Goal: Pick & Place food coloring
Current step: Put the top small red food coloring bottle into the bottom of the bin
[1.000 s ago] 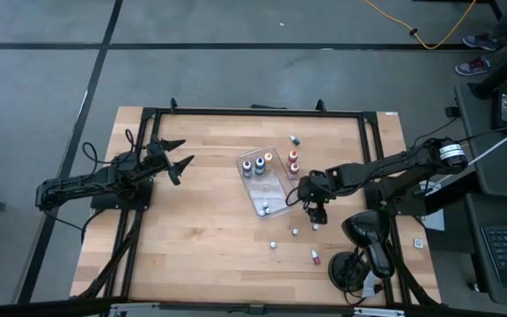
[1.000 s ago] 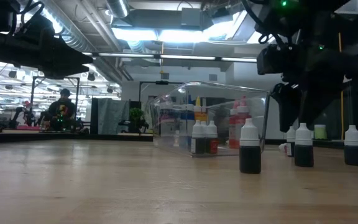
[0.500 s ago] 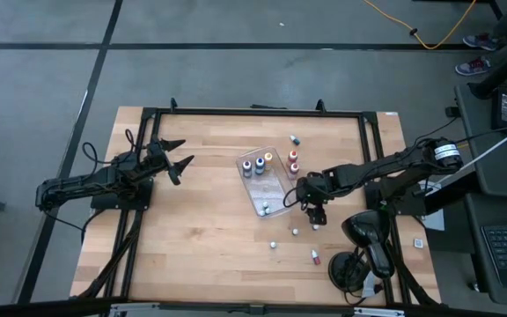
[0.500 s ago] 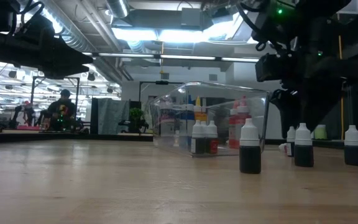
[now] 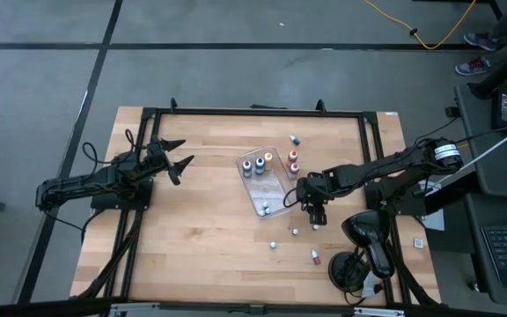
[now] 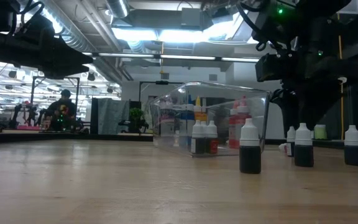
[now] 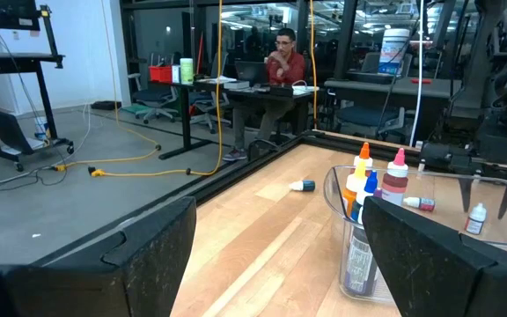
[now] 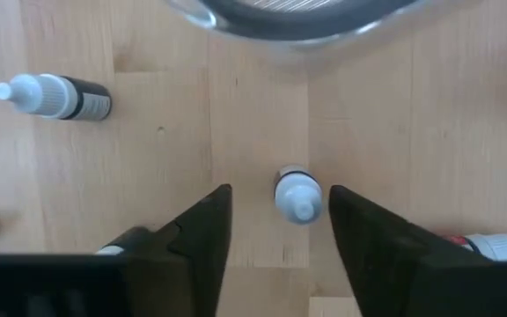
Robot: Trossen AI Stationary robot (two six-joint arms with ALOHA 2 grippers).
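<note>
Small food coloring bottles with white caps stand loose on the wooden table (image 5: 201, 229) and inside a clear plastic tray (image 5: 275, 187). My right gripper (image 8: 280, 220) points down beside the tray's near right corner. It is open, one finger on each side of an upright white-capped bottle (image 8: 298, 195) that stands on the wood; I see no touch. In the high view that bottle's cap shows just below the right gripper (image 5: 313, 211). My left gripper (image 5: 176, 157) waits open and level at the table's left, holding nothing.
Loose bottles stand near the right gripper (image 5: 294, 231), (image 5: 273, 244), (image 5: 315, 257); another lies at the far side (image 5: 296, 139). A dark bottle (image 8: 55, 97) shows in the right wrist view. Several coloured bottles stand in the tray (image 7: 368, 180). A person sits beyond the table (image 7: 284, 62).
My right gripper has stayed over the bottle beside the tray, and in the low view its fingers have drawn closer together. Nothing on the table has moved.
</note>
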